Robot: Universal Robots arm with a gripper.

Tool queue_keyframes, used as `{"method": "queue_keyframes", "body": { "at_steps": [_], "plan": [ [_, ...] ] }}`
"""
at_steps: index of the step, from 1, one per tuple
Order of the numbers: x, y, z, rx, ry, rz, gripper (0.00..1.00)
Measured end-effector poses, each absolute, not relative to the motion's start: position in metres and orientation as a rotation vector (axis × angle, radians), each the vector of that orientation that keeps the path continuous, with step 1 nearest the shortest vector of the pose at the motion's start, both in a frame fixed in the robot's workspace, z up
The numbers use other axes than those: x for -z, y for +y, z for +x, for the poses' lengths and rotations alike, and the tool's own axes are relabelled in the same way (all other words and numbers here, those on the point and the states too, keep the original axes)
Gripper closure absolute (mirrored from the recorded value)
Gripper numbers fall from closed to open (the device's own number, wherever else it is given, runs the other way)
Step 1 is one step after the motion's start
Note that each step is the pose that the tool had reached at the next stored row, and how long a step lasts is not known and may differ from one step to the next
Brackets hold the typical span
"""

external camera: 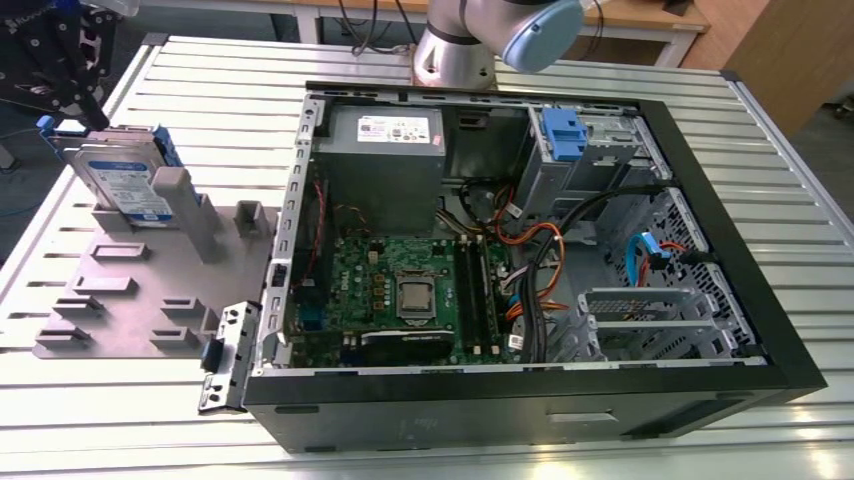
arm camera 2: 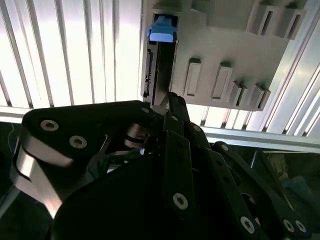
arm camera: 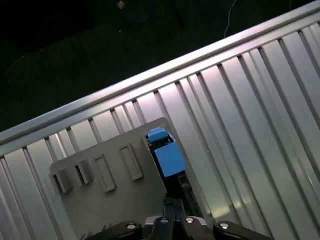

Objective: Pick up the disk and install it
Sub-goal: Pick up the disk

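Gripper (arm camera: 172, 211): over the disk's top edge; whether it grips cannot be told.
Disk (external camera: 123, 185): upright on edge in the grey holder plate (external camera: 120, 300), near the worktop's (external camera: 801, 180) edge at the exterior view's left; label side visible; long axis unclear, foot hidden by a post.
Computer case (external camera: 747, 300): open; holds power-supply box (external camera: 380, 130), motherboard (external camera: 400, 290), blue carrier (external camera: 563, 135).
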State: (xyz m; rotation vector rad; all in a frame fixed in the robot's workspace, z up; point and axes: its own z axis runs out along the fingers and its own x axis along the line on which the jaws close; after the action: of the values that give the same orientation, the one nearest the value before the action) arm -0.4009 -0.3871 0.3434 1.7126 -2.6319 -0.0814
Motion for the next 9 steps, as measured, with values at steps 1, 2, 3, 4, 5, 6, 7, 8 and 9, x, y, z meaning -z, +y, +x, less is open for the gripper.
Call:
{"method": "queue_keyframes", "body": {
  "at_steps": [1, 2, 3, 4, 5, 6, 7, 8, 9],
  "plan": [
    [-0.3431, -0.3871, -0.4009, 0.081, -2.616, 1.736, 0.89],
    [-0.3428, -0.3871, -0.4009, 0.081, -2.6, 1.759, 0.89],
    [-0.3425, -0.3871, -0.4009, 0.081, -2.584, 1.782, 0.89],
    [-0.3422, -0.3871, -0.4009, 0.081, -2.567, 1.805, 0.89],
    [-0.3419, -0.3871, -0.4009, 0.081, -2.55, 1.828, 0.89],
    [-0.3416, -0.3871, -0.4009, 0.081, -2.533, 1.851, 0.89],
    [-0.3413, -0.3871, -0.4009, 0.081, -2.515, 1.874, 0.89],
    [-0.3411, -0.3871, -0.4009, 0.081, -2.498, 1.896, 0.89],
    [-0.3408, -0.3871, -0.4009, 0.081, -2.48, 1.919, 0.89]
  ]
}}
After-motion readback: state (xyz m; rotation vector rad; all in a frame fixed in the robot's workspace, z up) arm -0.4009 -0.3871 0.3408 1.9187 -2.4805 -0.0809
